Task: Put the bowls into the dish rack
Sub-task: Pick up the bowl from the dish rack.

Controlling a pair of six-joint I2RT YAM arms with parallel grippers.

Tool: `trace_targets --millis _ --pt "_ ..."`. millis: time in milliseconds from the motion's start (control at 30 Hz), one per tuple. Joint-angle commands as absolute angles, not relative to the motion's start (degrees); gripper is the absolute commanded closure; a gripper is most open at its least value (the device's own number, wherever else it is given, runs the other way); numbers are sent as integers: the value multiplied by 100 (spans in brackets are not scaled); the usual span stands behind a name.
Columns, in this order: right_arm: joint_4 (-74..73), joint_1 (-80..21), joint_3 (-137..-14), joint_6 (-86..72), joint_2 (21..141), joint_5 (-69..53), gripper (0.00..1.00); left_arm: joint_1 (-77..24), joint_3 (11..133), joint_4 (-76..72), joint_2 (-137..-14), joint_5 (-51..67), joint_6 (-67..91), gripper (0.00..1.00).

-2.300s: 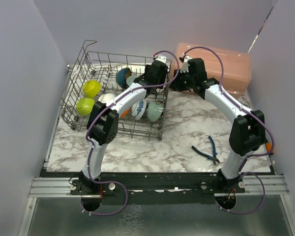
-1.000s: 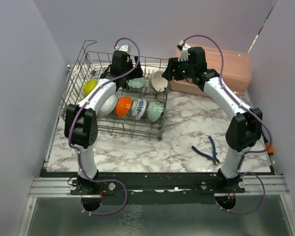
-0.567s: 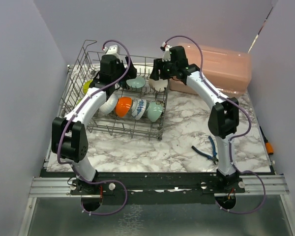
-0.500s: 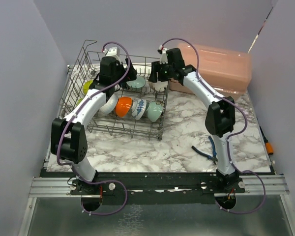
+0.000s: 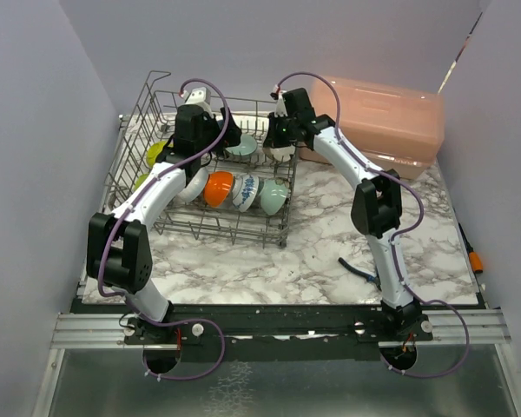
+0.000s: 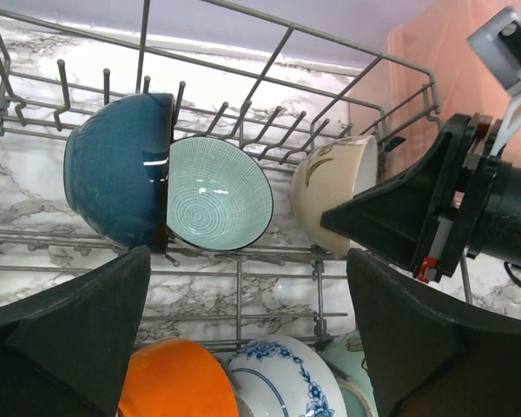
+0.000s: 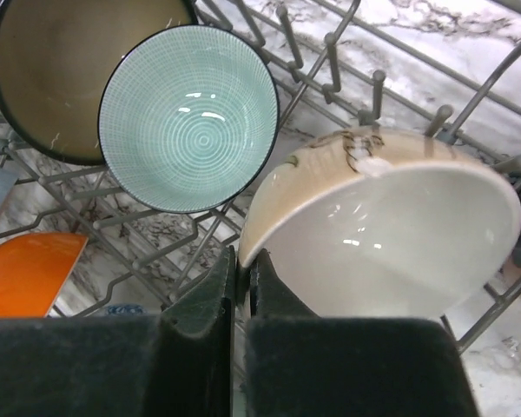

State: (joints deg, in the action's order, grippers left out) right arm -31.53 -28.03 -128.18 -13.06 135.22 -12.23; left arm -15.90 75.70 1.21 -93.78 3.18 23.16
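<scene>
The grey wire dish rack (image 5: 128,165) holds several bowls on edge. In the left wrist view a dark blue bowl (image 6: 113,169), a pale teal bowl (image 6: 217,195) and a beige bowl (image 6: 330,187) line the back row. An orange bowl (image 6: 169,382) and a blue-patterned bowl (image 6: 278,378) stand in front of them. My right gripper (image 7: 243,259) is shut on the rim of the beige bowl (image 7: 391,243), which leans among the tines beside the teal bowl (image 7: 188,117). My left gripper (image 6: 247,256) hangs open above the rack with nothing between its fingers.
A pink lidded box (image 5: 391,122) stands right behind the rack's far right corner, close to my right arm. Blue-handled pliers (image 5: 365,265) lie on the marble table at the front right. Lime bowls (image 5: 156,154) sit at the rack's left end.
My right gripper has moved left from the pink box over the rack's back row with the beige bowl, and its jaws have closed on the rim. My left arm moved well to the left and up.
</scene>
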Motion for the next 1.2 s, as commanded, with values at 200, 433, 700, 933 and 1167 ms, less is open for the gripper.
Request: trace_targets --millis 200,433,700,933,1167 --pt "-2499 -2814 -11711 -1219 12441 -1598 100 -1538 7635 -400 -9412 1071 2997 6" --pt "-1332 -2685 -10543 -1899 11695 -2165 100 -1538 7662 -911 -9687 1482 3657 6" --pt "-402 -2620 -10037 -2368 11723 -2949 100 -1567 7879 -1119 -10158 1941 4227 2" --pt "-105 -2619 -9595 -2061 11362 -3289 100 -1648 8414 -608 -10689 2035 4305 1" --pt "-368 -2620 -9678 -1769 11284 -3641 100 -1925 9064 -169 -11164 2242 4065 1"
